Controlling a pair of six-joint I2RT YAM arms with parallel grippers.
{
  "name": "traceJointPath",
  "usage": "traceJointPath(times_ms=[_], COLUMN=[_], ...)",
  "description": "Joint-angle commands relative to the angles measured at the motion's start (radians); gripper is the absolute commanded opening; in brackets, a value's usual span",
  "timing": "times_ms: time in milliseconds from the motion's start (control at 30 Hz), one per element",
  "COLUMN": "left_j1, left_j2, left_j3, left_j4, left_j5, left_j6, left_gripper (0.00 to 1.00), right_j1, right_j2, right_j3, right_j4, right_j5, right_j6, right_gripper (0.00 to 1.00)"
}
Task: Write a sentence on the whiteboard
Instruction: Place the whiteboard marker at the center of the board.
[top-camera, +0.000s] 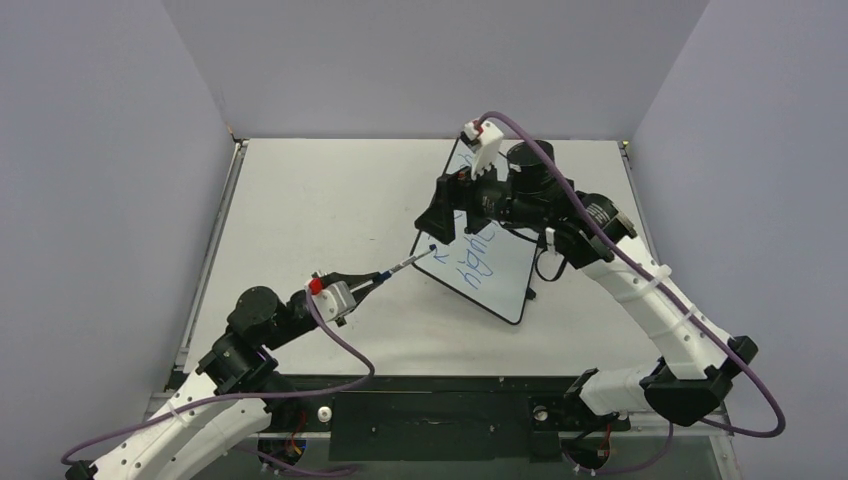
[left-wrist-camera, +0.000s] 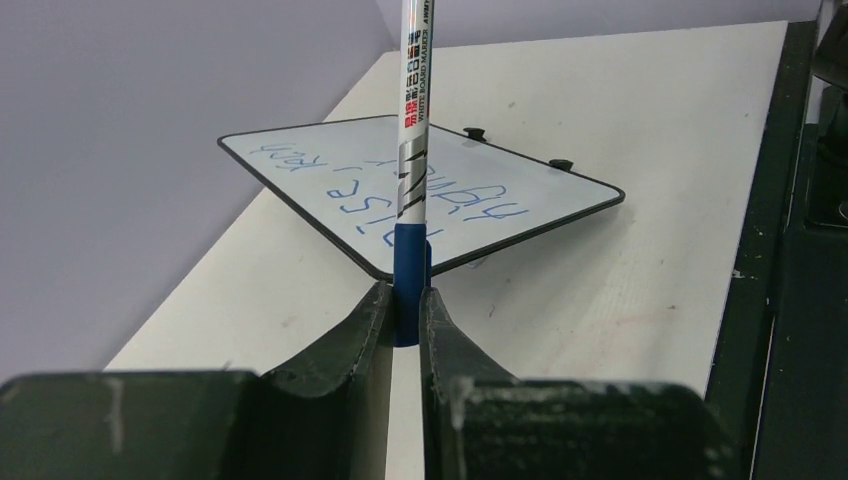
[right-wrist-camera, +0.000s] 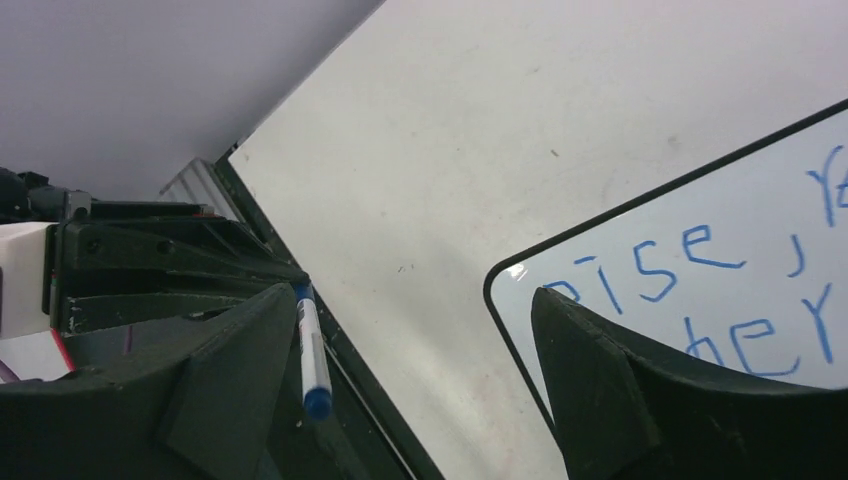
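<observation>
Left gripper (top-camera: 375, 280) (left-wrist-camera: 405, 300) is nearest, well above the tabletop (top-camera: 300, 200) at front-left. Its jaws are pressed together on the blue cap of a whiteboard marker (top-camera: 405, 266) (left-wrist-camera: 413, 130). The marker's white barrel runs away from the jaws toward the board. Its far end is in the air, well above the board.

Next out is the whiteboard (top-camera: 495, 290) (left-wrist-camera: 560, 195) (right-wrist-camera: 640, 250), right of centre on the tabletop and turned at an angle to the table edges. It has a thin black frame and rounded corners, with two small black feet on the edge farthest from the left wrist camera. The sentence (top-camera: 478, 262) (left-wrist-camera: 340, 200) (right-wrist-camera: 700, 260) is in blue marker, in two lines — "rise," is readable on the first, and the second ends in "her". The rest is cut off or too small.

Right gripper (top-camera: 445, 215) (right-wrist-camera: 410, 300) hangs over the board's left side with its jaws spread wide — nothing between them. In the right wrist view one finger (right-wrist-camera: 600, 390) overlaps the board's corner and the other (right-wrist-camera: 230, 380) stands well off it, in front of the left gripper and the dark table edge.

Beyond are plain grey-purple walls (top-camera: 430, 60).
</observation>
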Motion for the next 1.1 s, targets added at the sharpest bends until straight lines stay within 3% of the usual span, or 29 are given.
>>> traceJointPath(times_ms=[0,133,267,367,433,733,1067], left_j1=[-0.003,-0.002,-0.002,-0.002,-0.002,0.0,0.001], left_j2=[0.001,0.006,0.026,0.073,0.129,0.387,0.607], left_j3=[0.004,-0.022,-0.049,-0.03,-0.017,-0.065,-0.103], left_j4=[0.081,0.119,0.146,0.074,-0.011,-0.02,0.127], left_j5=[-0.126,-0.254,-0.471,-0.7,-0.769,-0.8,-0.734], left_j6=[-0.127,-0.251,-0.451,-0.686,-0.781,-1.054,-1.089], left_gripper=[0.0,0.0,0.0,0.0,0.0,0.0,0.0], right_j1=[-0.014,-0.015,-0.016,-0.015,-0.017,-0.029,-0.038], right_j2=[-0.09,-0.138,-0.197,-0.254,-0.283,-0.364,-0.408], right_j3=[0.024,-0.023,-0.092,-0.165,-0.211,-0.378,-0.435], right_j4=[-0.004,-0.001,0.032,0.072,0.095,0.136,0.139], right_j5=[0.155,0.262,0.373,0.485,0.533,0.762,0.812], right_j6=[0.026,0.039,0.055,0.068,0.077,0.109,0.106], right_gripper=[0.84,0.85,0.86,0.86,0.86,0.86,0.86])
